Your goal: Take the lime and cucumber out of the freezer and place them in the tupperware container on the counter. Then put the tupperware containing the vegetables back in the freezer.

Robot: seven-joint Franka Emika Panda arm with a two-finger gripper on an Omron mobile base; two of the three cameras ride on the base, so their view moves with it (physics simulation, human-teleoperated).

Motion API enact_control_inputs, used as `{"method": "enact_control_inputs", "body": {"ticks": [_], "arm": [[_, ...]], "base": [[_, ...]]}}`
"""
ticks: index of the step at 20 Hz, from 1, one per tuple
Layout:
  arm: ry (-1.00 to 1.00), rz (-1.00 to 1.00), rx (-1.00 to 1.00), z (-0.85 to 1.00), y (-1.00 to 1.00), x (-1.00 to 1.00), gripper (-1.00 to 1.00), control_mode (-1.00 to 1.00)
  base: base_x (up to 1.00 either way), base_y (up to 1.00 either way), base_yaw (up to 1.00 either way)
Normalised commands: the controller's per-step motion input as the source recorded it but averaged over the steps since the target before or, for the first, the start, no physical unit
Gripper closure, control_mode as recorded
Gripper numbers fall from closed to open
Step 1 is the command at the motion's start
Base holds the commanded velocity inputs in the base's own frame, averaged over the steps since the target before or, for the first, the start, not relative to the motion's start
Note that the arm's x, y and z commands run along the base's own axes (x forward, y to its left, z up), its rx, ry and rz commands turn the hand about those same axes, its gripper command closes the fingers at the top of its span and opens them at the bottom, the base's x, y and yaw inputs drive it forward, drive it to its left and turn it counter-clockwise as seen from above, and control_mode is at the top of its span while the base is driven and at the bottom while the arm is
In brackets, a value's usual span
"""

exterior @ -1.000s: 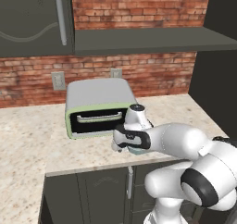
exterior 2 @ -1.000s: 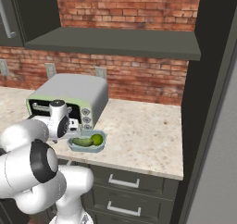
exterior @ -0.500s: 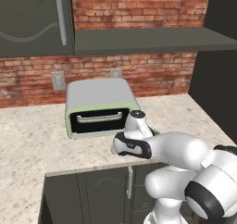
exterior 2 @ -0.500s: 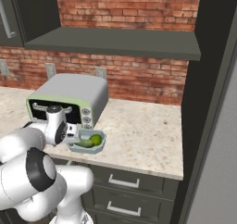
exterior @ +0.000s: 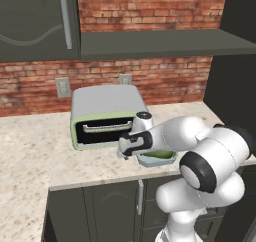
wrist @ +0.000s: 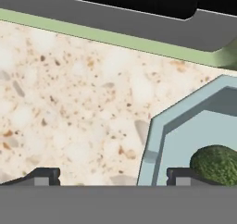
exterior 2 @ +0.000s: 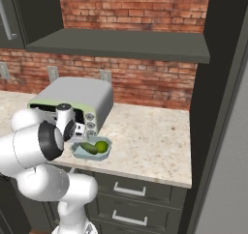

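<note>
The tupperware container (exterior 2: pixel 77 152) sits on the counter (exterior 2: pixel 145 141) in front of the toaster oven. The dark green cucumber (exterior 2: pixel 88 148) and the round lime (exterior 2: pixel 101 146) both lie in it. My gripper (wrist: pixel 111 177) hangs low at the container's left corner and is open. One fingertip (wrist: pixel 44 174) is over bare counter (wrist: pixel 69 102), the other over the tray's rim (wrist: pixel 155 130) next to the cucumber (wrist: pixel 217 163). Nothing is held. In the left base view the hand (exterior: pixel 134 142) covers part of the container (exterior: pixel 157 159). A tall grey face at the far right (exterior 2: pixel 237 170) looks like the freezer's.
The pale green toaster oven (exterior: pixel 107 116) stands just behind the hand, its lower edge (wrist: pixel 115 35) close above the fingers. Dark wall cabinets and a shelf (exterior 2: pixel 121 42) hang overhead. Drawers with silver handles (exterior 2: pixel 130 189) sit below the counter's front edge.
The hand has risen and drawn back a little toward the toaster oven. The lime lies about where it was, but the cucumber has turned and shifted in the container.
</note>
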Motion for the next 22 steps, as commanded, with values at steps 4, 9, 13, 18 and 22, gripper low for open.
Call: {"method": "enact_control_inputs", "body": {"ticks": [4,9,13,18,22], "arm": [[0.0,0.0,0.0,-0.15,-0.01,-0.25,1.0,-1.0],[0.0,-0.02,0.0,-0.38,-0.26,-0.69,1.0,-1.0],[0.0,-0.02,0.0,-0.33,-0.3,-0.39,1.0,-1.0],[0.0,-0.01,0.0,-0.12,-0.05,0.0,1.0,-1.0],[-0.02,0.0,0.01,0.0,-0.11,-0.06,1.0,-1.0]], "base": [[0.0,0.0,0.0],[0.0,0.0,0.0],[0.0,0.0,0.0],[0.0,0.0,0.0],[0.0,0.0,0.0]]}}
